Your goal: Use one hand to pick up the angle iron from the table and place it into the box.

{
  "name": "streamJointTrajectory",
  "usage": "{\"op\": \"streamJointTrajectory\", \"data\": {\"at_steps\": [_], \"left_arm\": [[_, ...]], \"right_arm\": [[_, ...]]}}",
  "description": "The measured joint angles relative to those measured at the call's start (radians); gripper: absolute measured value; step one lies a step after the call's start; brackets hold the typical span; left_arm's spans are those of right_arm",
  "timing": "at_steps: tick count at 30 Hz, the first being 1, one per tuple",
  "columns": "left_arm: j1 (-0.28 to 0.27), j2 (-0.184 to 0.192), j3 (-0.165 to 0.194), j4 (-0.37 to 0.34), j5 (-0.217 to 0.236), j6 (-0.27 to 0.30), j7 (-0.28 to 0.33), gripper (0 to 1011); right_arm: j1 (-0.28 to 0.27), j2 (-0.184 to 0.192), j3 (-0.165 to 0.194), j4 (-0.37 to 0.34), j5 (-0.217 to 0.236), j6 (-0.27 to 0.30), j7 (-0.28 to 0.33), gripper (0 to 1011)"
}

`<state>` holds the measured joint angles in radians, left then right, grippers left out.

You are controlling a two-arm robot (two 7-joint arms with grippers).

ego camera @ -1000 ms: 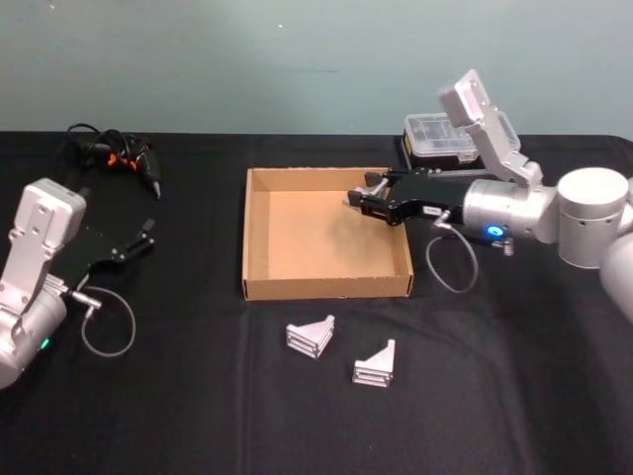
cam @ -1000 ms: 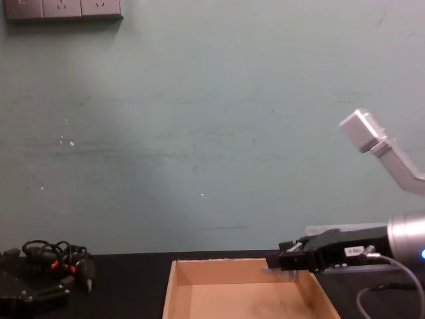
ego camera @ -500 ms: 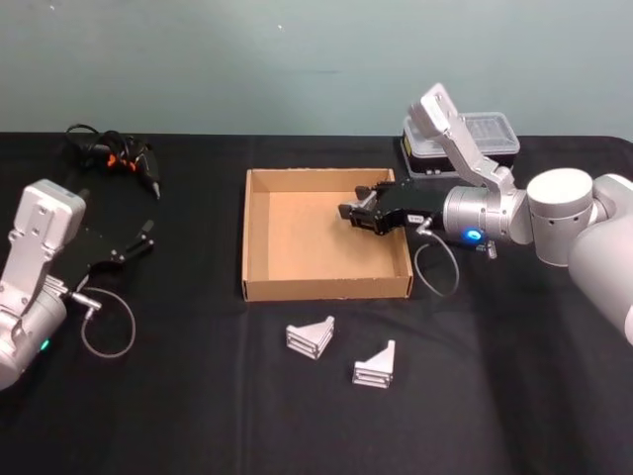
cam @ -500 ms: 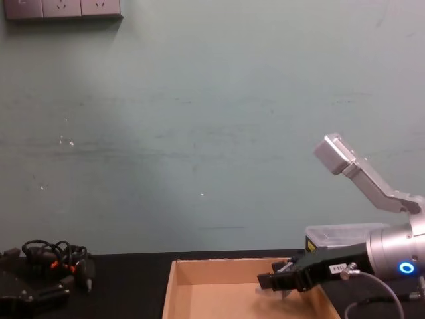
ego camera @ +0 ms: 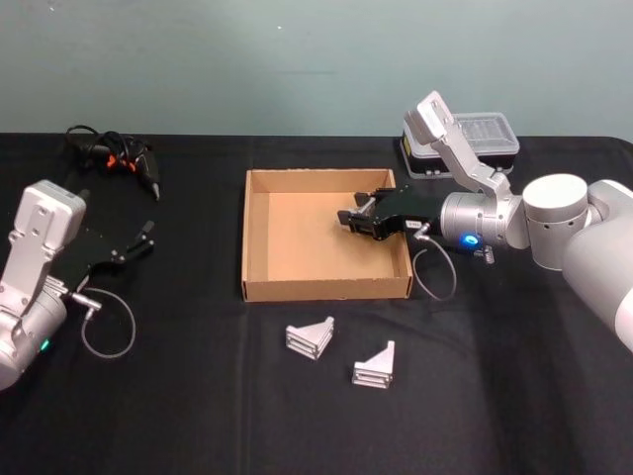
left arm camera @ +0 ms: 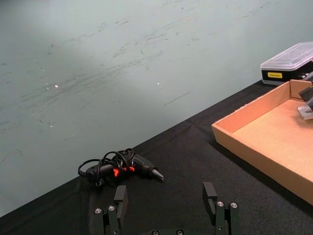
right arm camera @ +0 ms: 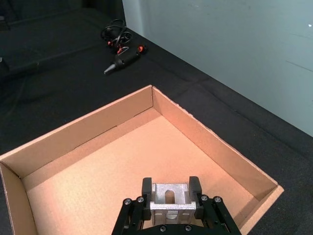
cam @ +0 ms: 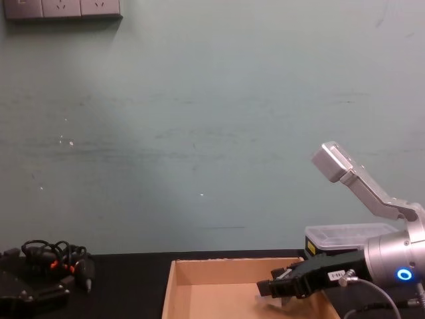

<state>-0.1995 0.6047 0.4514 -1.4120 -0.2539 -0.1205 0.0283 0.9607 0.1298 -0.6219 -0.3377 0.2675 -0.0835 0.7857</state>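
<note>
Head view: the right gripper [ego camera: 348, 220] reaches into the cardboard box [ego camera: 326, 288] near its right wall. Two loose angle irons [ego camera: 311, 336] lie on the black desk [ego camera: 198, 406] in front of the box. The left gripper [ego camera: 146, 237] rests well left of the box.

Left wrist view: the left gripper's fingers [left arm camera: 120, 199] stand wide apart. Beyond the box, a clear-lidded case [left arm camera: 288, 61] carries a yellow label [left arm camera: 274, 75], its writing too small to read.

Right wrist view: the right gripper is clamped on a silver angle iron [right arm camera: 169, 199] over the box floor; whether it touches cannot be told.

Chest view: a white label [cam: 337, 274] on the right gripper is unreadable.
</note>
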Motion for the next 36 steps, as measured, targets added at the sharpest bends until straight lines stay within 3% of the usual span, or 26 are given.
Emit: {"op": "streamJointTrajectory", "data": {"at_steps": [3, 21, 31, 36], "left_arm": [[0.000, 0.000, 0.000, 0.000, 0.000, 0.000, 0.000, 1011], [0.000, 0.000, 0.000, 0.000, 0.000, 0.000, 0.000, 1011], [0.000, 0.000, 0.000, 0.000, 0.000, 0.000, 0.000, 1011], [0.000, 0.000, 0.000, 0.000, 0.000, 0.000, 0.000, 1011]], "right_arm": [[-0.001, 0.001, 0.000, -0.003, 0.000, 0.001, 0.000, 468], [-0.004, 0.003, -0.002, -0.010, 0.002, 0.006, -0.002, 985], [-0.005, 0.004, -0.002, -0.011, 0.003, 0.007, -0.003, 1004], [-0.058, 0.043, 0.018, -0.133, 0.002, 0.041, -0.016, 1004]]}}
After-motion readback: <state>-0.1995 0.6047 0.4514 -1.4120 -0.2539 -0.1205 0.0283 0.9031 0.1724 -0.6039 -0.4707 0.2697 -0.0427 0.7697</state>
